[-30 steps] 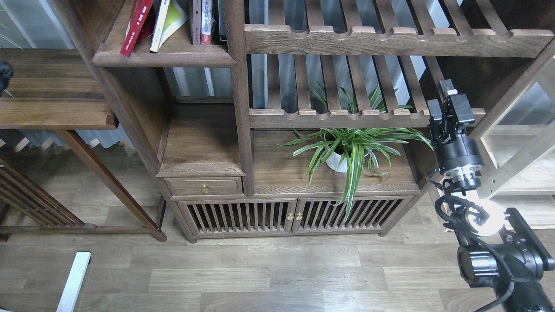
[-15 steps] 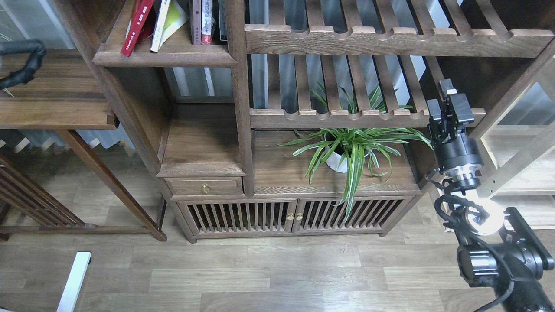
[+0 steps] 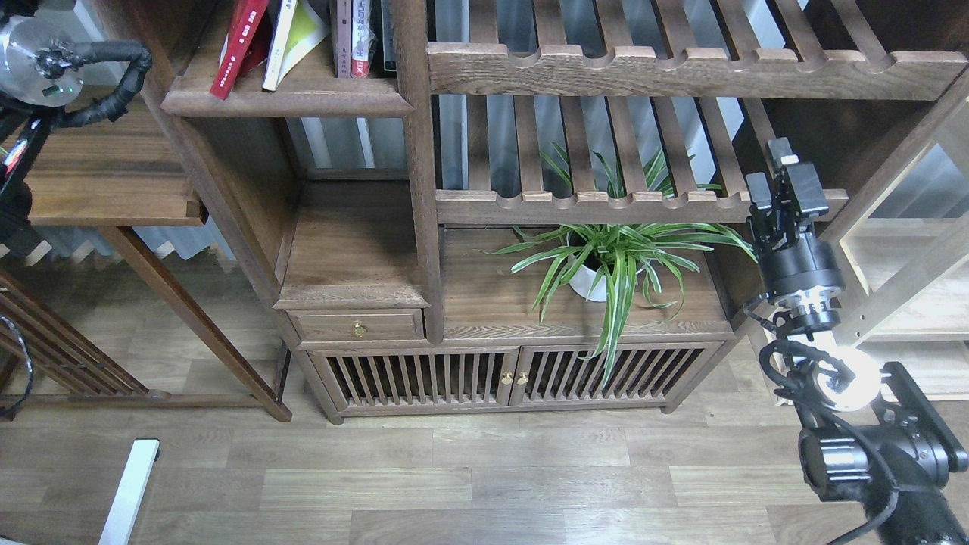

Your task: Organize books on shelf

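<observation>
Books (image 3: 265,42) leaning on shelf (image 3: 295,97), right pincer (image 3: 783,178) nr plant (image 3: 613,257)

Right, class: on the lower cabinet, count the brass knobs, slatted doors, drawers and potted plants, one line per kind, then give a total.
Brass knobs: 3
Slatted doors: 2
Drawer: 1
Potted plant: 1
Total: 7

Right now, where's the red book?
In the head view, the red book is at the upper left, leaning on the solid plank shelf, left of the white and yellow-green book and above the small drawer.
</observation>
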Robot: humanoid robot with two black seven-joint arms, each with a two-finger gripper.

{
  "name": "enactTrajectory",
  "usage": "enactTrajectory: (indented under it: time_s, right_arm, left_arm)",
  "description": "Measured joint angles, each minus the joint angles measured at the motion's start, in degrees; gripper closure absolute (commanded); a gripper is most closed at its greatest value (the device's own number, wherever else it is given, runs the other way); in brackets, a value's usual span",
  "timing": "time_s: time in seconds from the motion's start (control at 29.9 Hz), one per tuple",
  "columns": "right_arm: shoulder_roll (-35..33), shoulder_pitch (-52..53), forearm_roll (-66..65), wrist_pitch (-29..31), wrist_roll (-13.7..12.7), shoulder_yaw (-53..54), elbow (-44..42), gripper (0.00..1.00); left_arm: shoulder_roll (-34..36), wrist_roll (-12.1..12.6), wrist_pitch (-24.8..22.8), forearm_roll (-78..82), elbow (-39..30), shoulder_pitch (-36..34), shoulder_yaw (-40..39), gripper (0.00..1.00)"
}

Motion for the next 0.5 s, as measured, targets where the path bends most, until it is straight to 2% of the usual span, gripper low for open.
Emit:
enactTrajectory:
  time_s: [0.5]
  right_arm:
    - [-0.01,0.06,0.01,0.0,0.0,-0.13,0.0,0.19]
  left_arm:
    - [0.05,-1.13,-0.1,0.0,1.09,0.66,0.93,0.8]
